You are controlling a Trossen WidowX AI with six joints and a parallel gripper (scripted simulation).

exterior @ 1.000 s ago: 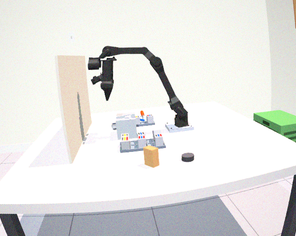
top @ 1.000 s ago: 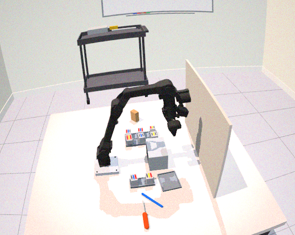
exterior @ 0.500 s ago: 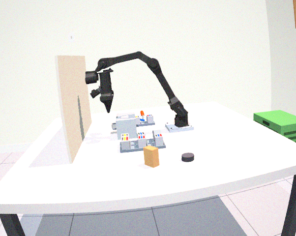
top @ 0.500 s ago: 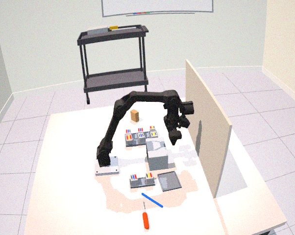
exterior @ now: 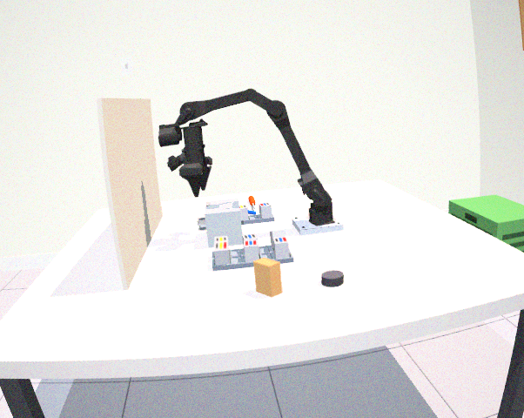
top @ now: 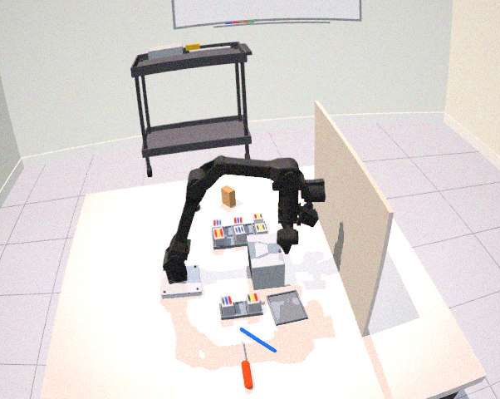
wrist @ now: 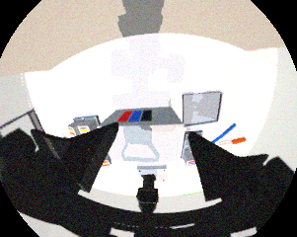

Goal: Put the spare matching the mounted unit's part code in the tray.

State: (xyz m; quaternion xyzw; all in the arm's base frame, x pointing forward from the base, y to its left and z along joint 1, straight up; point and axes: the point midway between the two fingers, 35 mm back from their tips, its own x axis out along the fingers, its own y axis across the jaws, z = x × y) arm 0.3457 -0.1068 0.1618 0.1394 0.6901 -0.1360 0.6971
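Observation:
The mounted unit [top: 265,268] [exterior: 223,226] [wrist: 140,145] is a grey box in the middle of the table. In the wrist view a strip with red, blue and dark bars [wrist: 134,117] shows on its back. The flat grey tray [top: 287,307] [wrist: 201,107] lies beside the unit and holds nothing. Three spares with coloured bars stand in the far rack [top: 224,242] [exterior: 235,260], and two stand in the near rack [top: 240,310] [exterior: 255,219]. My gripper [top: 286,247] [exterior: 198,191] [wrist: 155,130] is open and holds nothing. It hangs above the table behind the unit, between the unit and the beige panel.
A tall beige panel [top: 349,206] [exterior: 127,189] stands on the table close to the gripper. A wooden block [top: 227,196] [exterior: 267,276] and a black puck [exterior: 332,278] lie near the far rack. A blue pen [top: 257,339] and an orange screwdriver [top: 246,372] lie past the near rack.

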